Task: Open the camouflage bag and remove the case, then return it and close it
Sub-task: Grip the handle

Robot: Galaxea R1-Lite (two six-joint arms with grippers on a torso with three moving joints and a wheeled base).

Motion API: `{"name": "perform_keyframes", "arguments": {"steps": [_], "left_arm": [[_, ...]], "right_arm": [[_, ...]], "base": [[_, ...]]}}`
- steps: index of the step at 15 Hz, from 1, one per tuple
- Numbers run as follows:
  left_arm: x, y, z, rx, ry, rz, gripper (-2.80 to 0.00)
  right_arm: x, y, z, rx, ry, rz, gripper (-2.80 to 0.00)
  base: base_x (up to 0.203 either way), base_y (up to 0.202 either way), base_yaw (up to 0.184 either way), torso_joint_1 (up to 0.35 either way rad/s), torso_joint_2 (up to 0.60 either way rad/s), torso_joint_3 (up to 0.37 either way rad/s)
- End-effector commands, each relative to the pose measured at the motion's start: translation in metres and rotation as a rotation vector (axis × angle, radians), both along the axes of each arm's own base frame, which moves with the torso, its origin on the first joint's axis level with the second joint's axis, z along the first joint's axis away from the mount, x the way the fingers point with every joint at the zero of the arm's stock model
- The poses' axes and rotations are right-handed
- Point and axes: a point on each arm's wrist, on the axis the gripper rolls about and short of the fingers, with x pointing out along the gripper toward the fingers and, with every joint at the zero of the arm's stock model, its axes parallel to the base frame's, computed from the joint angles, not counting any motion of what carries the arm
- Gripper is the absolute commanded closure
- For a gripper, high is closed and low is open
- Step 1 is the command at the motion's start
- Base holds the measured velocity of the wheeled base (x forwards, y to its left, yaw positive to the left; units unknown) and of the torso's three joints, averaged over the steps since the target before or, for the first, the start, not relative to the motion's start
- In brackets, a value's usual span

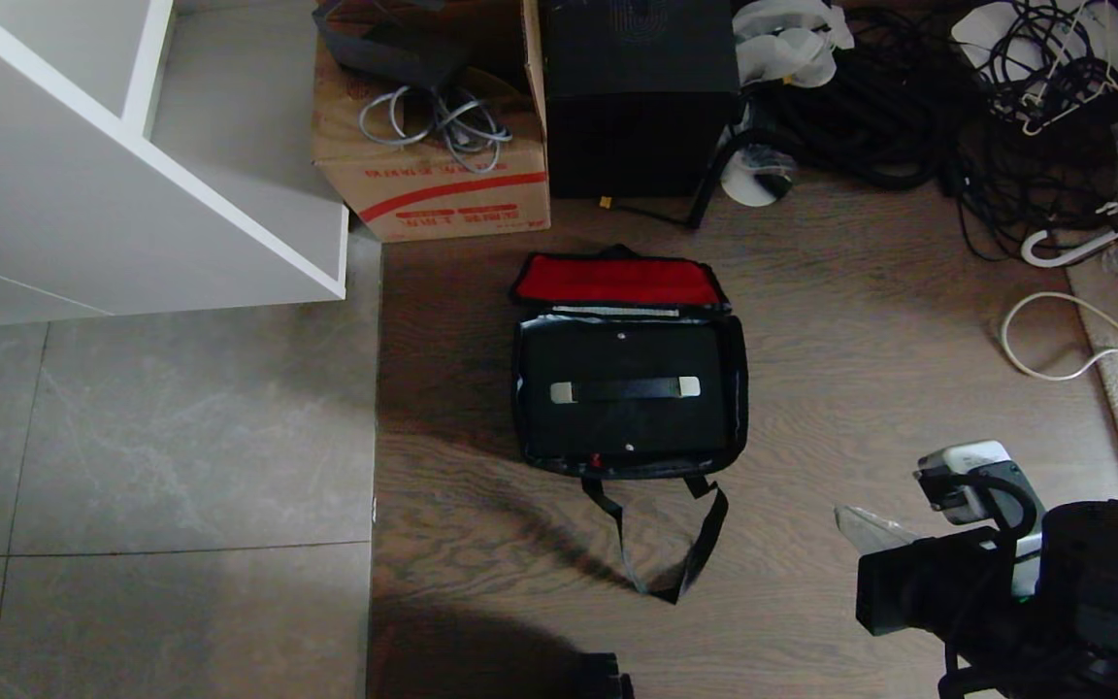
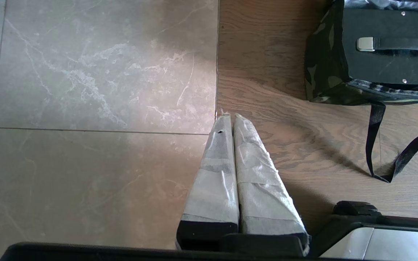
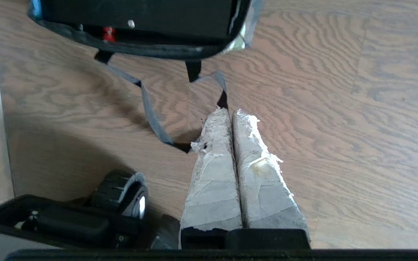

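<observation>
head view: the camouflage bag point(image 1: 736, 388) lies open on the wood floor, the case point(image 1: 622, 427) inside, the right gripper point(image 1: 855, 524) well apart; judged, its handle needs a square, level approach. left wrist view: the left gripper point(image 2: 229, 117) is pressed together, empty. right wrist view: closed fingers point(image 3: 214, 159) hover beside the strap point(image 3: 151, 112), floor beyond bare.

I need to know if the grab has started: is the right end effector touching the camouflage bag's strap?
Apart. The right wrist view shows the shut right end effector hanging above the floor, with bare wood around its tips and the strap of the camouflage bag off to one side.
</observation>
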Motion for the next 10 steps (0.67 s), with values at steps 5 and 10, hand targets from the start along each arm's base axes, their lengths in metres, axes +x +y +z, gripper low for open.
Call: {"name": "perform_keyframes", "arguments": {"steps": [5, 10], "left_arm": [[0.001, 0.0, -0.002, 0.0, 0.009, 0.001, 0.0], [0.001, 0.0, -0.002, 0.0, 0.009, 0.0, 0.0]], "right_arm": [[0.011, 0.01, -0.01, -0.011, 0.023, 0.007, 0.0], [0.014, 0.016, -0.021, -0.016, 0.059, 0.028, 0.0]], "base": [[0.0, 0.0, 0.0, 0.0, 0.0, 0.0], [0.0, 0.0, 0.0, 0.0, 0.0, 0.0]]}}
